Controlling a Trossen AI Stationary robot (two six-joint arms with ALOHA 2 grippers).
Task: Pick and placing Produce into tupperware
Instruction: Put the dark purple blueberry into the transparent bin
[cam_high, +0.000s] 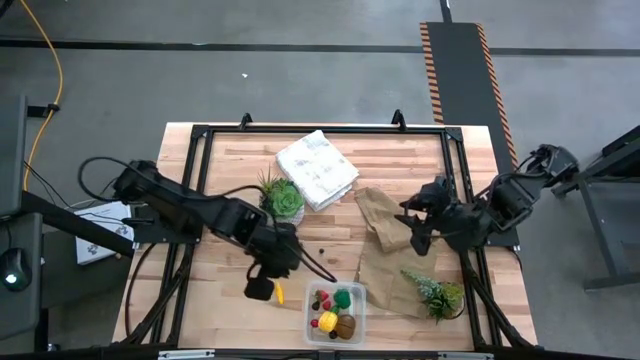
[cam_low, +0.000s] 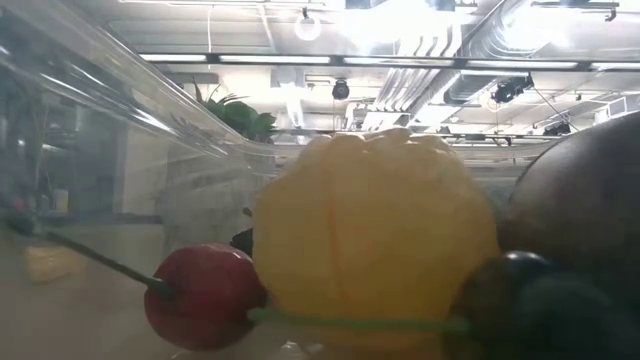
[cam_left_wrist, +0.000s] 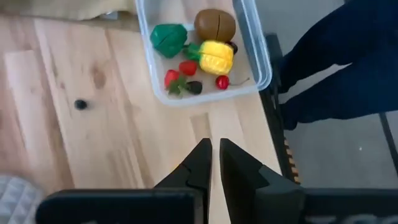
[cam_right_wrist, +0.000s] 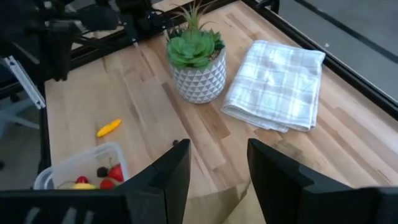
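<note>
We find the tupperware at the table's near edge, already holding the lemon, broccoli piece, kiwi ball and red berries; the orange stick lies just left of it, a dark berry farther off, both left to place; the left pincer hovers near the stick, nearly closed, empty; the right pincer waits open by the paper bag; the right wrist view shows that gap.

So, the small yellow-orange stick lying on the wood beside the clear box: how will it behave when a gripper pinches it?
The yellow-orange stick is thin and slightly curved, so it probably rolls or pivots if nudged sideways. It looks like light toy plastic, likely smooth, so it may slip. It lies flat, so fingers must probably come down almost touching the table.
</note>
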